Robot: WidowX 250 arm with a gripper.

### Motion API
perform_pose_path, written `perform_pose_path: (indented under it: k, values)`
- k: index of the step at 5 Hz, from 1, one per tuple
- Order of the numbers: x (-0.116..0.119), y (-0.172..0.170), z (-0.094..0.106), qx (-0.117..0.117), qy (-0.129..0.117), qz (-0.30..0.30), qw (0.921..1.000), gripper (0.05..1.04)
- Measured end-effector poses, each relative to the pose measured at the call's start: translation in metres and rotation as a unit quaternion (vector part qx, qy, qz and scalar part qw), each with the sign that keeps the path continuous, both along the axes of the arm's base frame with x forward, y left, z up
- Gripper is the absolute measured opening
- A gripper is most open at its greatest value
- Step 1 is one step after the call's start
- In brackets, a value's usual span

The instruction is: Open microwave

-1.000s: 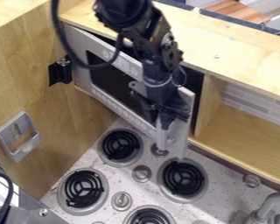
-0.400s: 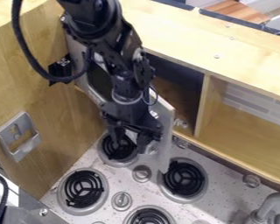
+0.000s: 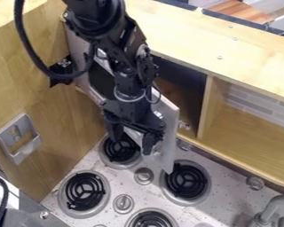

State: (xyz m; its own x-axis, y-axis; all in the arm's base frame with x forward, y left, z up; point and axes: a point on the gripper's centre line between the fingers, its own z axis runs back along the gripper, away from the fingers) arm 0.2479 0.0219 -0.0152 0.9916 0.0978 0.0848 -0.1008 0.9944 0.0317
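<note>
One wooden side wall stands on the hinge side of the microwave door, and I judge that swinging much wider could wedge the arm between the two. Behind the door is the microwave, its dark cavity partly exposed at the free edge; I'd call the task nearly done, perhaps wanting a little more swing. My arm hangs in front of the door, so a careless retreat towards the cavity might knock it partly shut. Over at the hinge side, the arm's cable could snag on the black bracket if I twist the wrist. My gripper is at the door's front, fingers wide apart; I can't tell whether the handle lies between them, so a pull might slip. Just below, the rear burner could catch a fingertip if I go too low.
</note>
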Motion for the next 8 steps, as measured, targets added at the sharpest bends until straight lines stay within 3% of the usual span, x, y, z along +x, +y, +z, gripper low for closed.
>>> perform_pose_path:
  k: [1, 2, 3, 4, 5, 6, 7, 8]
  values:
    - [0.000, 0.002, 0.014, 0.015, 0.004, 0.015, 0.9998, 0.999]
    - [0.002, 0.000, 0.047, 0.050, 0.016, 0.033, 0.9981, 0.999]
    - [0.020, -0.007, 0.081, 0.078, -0.037, 0.021, 0.9960, 0.999]
    - [0.051, -0.022, 0.094, 0.075, -0.073, -0.008, 0.9945, 0.999]
    - [0.077, -0.034, 0.089, 0.064, -0.086, -0.039, 0.9934, 0.999]
    - [0.098, -0.046, 0.071, 0.039, -0.085, -0.065, 0.9935, 0.999]
    - [0.100, -0.049, 0.046, 0.022, -0.064, -0.071, 0.9952, 0.999]
    - [0.094, -0.044, 0.035, 0.019, -0.056, -0.064, 0.9962, 0.999]
